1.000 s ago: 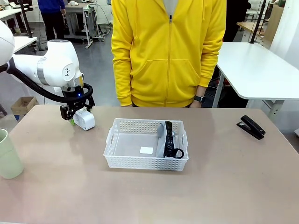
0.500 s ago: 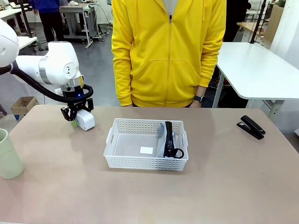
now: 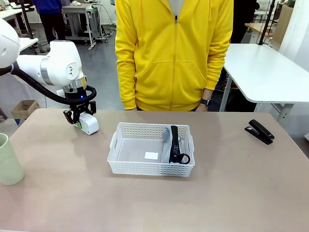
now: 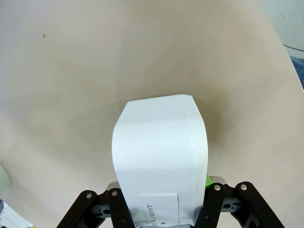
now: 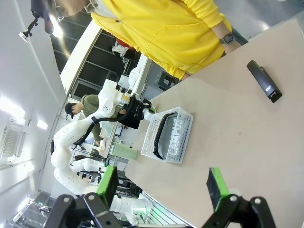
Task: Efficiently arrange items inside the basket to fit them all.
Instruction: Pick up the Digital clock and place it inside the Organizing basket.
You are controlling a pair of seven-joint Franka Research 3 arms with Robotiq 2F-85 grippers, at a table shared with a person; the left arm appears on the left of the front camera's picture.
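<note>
My left gripper (image 3: 80, 118) is at the table's far left, shut on the small white box (image 3: 90, 124), which rests on the tabletop. In the left wrist view the box (image 4: 159, 147) sits between the fingers, and a green pad (image 4: 209, 179) presses its side. The white lattice basket (image 3: 145, 168) stands mid-table with the grey zip pouch (image 3: 175, 144) on edge against its right wall. The black stapler (image 3: 259, 131) lies far right. The pale green cup (image 3: 8, 159) stands at the left edge. My right gripper (image 5: 162, 186) hangs open, high above the table, holding nothing.
A person in a yellow hoodie (image 3: 174, 53) stands at the far side, hands hanging down behind the table's far edge. A white label (image 3: 151, 155) lies on the basket floor, whose left half is free. Bare tabletop surrounds the basket. Another white table (image 3: 270, 72) stands behind on the right.
The left gripper's jaws have closed in on the small white box. Everything else is still.
</note>
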